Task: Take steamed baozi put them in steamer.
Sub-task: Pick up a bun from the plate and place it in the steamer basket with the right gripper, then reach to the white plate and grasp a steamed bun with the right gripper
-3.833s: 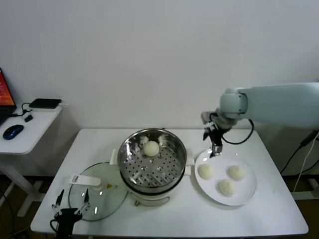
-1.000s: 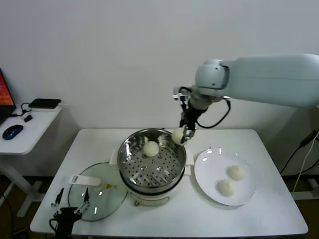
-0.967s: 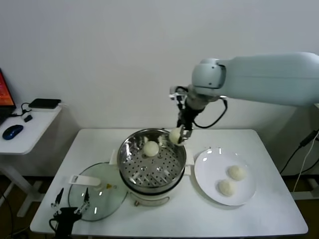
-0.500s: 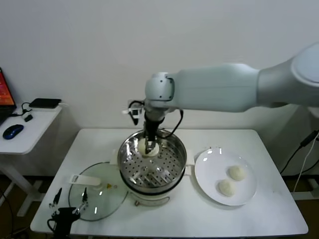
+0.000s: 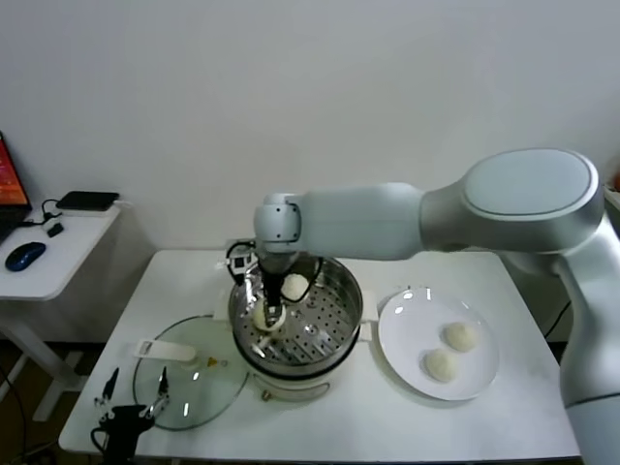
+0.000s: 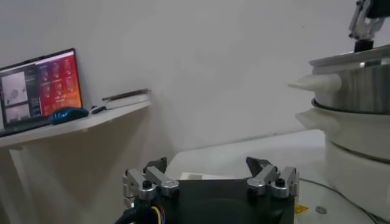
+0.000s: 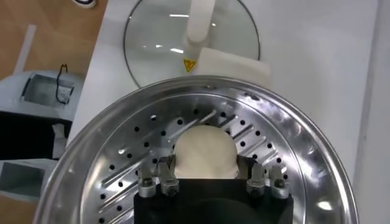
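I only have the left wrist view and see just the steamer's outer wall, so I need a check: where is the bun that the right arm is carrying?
Observer: The right gripper is down inside the steamer, with the bun on the perforated tray, on the robot's left.
Operator: Anything else in there?
Observer: A second bun sits toward the back of the tray.
Operator: How many are left?
Observer: Two buns lie on the white plate, to the steamer's right.
Operator: And my arm?
Observer: The left gripper is parked open by the glass lid, at the table's front edge.
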Robot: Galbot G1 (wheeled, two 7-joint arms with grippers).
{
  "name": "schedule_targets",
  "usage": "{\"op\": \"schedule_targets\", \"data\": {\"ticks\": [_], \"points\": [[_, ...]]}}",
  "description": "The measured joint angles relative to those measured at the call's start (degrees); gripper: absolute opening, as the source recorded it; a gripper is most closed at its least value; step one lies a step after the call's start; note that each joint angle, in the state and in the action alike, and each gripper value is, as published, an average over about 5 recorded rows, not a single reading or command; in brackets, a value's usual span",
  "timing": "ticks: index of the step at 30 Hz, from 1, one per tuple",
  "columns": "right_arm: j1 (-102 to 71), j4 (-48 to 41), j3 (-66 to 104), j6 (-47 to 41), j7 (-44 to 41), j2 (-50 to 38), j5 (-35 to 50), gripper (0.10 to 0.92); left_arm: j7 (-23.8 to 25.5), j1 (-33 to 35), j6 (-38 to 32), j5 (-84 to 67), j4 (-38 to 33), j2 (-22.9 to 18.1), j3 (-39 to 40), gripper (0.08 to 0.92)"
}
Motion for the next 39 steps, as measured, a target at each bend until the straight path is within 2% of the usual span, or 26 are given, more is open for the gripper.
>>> {"op": "schedule_targets", "data": {"ticks": [4,10,17,27,39], "points": [[0.5,-0.1,0.1,0.3,-0.4,-0.2,0.1,0.810,0.0,0.1,0.0,0.0,0.0,0.0,0.0,0.823],[4.9,2.4,-0.9,1.5,-3.1,-2.6,1.9,0.822,0.0,0.6,0.2,0.0,-0.5,0.0,0.0,0.823],[12.9,7.0,-4.4,6.0,-9.3,-9.6,1.9,0.823,0.0,1.2,0.3,0.0,-1.2,0.0,-0.1,0.823],[20.2,13.4,-12.4,15.0,-15.6,-23.9,-4.7,0.823,0.0,1.3,0.1,0.1,-1.3,0.0,-0.1,0.823],[17.8,20.4,-18.2,14.8,-11.9,-38.4,-14.2,0.823,-0.2,0.9,0.0,0.4,-0.3,0.0,0.0,0.823]]}}
